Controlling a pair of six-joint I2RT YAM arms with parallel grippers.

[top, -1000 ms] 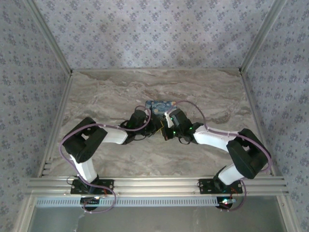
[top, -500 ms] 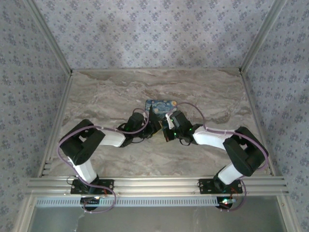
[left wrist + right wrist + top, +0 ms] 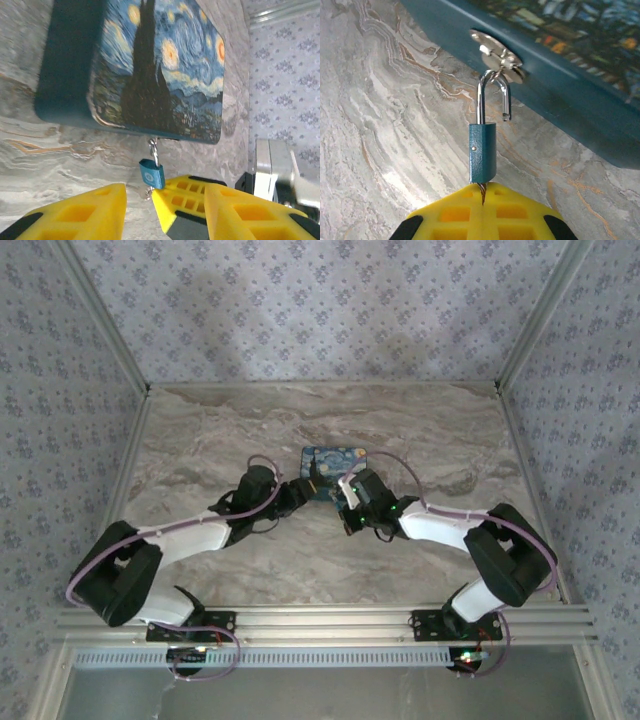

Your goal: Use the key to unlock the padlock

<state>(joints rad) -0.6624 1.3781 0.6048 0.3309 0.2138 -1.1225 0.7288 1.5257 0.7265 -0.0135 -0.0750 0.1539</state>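
At the hasp (image 3: pixel 500 52) of the painted blue tin (image 3: pixel 160 75), the small blue padlock (image 3: pixel 482 152) is lying lengthwise straight ahead of the right fingers (image 3: pixel 452 215), which are pinching its key (image 3: pixel 482 188); left fingers (image 3: pixel 75 210) are standing part-open alongside.

A dark blue box (image 3: pixel 330 457) with a swirling starry-night picture on its lid sits mid-way across the marbled table (image 3: pixel 220 430), with flower-patterned walls (image 3: pixel 320 310) all around.
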